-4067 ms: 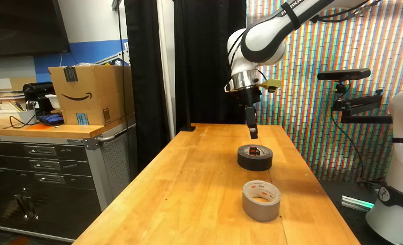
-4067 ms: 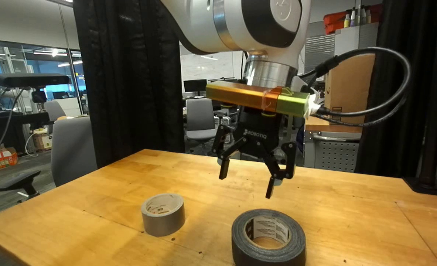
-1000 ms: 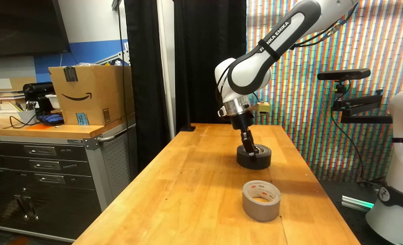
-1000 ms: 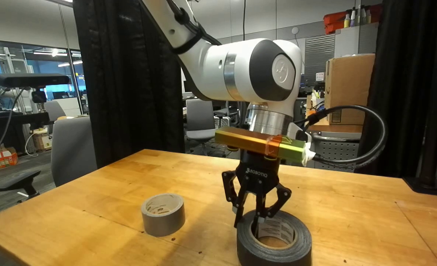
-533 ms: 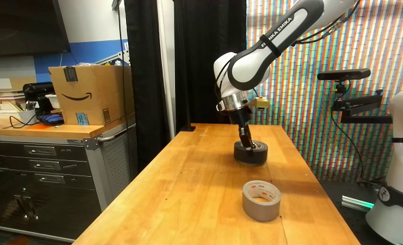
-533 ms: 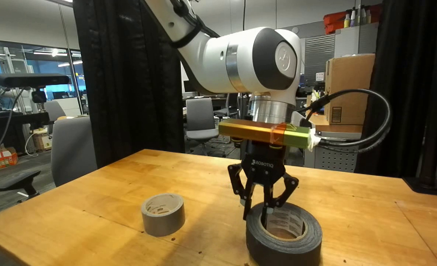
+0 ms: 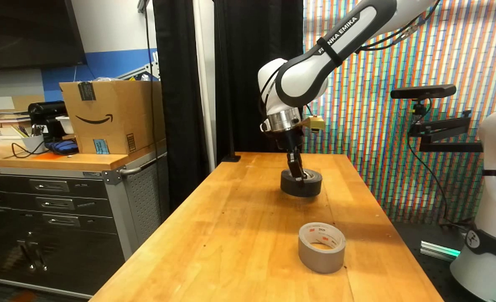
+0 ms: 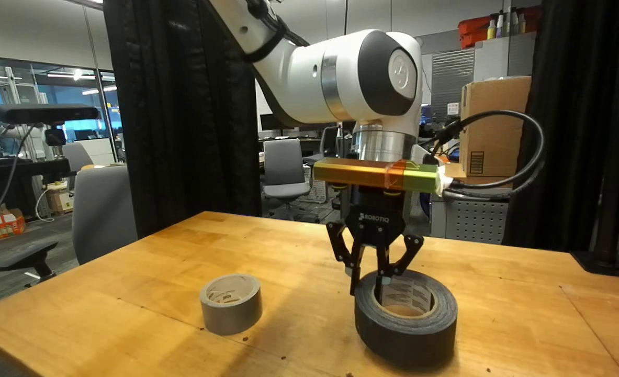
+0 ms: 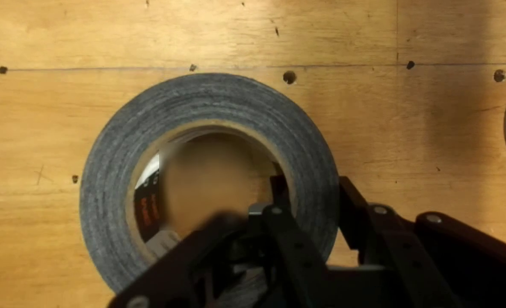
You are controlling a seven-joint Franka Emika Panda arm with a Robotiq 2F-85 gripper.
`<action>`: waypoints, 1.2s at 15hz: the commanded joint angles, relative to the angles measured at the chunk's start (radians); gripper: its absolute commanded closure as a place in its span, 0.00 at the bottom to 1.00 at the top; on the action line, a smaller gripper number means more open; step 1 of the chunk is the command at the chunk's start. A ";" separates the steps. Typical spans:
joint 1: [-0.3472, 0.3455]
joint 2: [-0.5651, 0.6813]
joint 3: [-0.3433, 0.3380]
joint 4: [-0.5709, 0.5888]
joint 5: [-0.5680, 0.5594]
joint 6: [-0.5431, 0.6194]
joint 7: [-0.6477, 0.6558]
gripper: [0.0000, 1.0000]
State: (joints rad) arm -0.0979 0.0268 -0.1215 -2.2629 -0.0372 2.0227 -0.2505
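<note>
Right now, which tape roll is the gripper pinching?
The black tape roll: the gripper has one finger inside its core and one outside. The thinner-walled gray 3M tape roll sits apart on the wooden table.

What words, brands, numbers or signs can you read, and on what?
"ROBOTIQ" on the gripper.
"FR…NKA EMIKA" on the arm, partly under a black strap.
"3M" inside the silver tape roll; number beside it too small.
"FRA", cut off, on the robot base.
Wordless Amazon smile on the cardboard box.
Too blurred: print inside the black tape roll.
Too small: tool cabinet labels, wall sign.
</note>
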 commanded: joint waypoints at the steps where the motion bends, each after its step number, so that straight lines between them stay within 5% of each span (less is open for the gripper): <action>1: 0.012 0.031 0.024 0.102 -0.029 -0.035 0.013 0.92; 18: 0.055 0.252 0.096 0.389 -0.077 -0.108 0.012 0.92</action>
State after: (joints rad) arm -0.0569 0.2222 -0.0378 -1.9816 -0.0941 1.9758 -0.2512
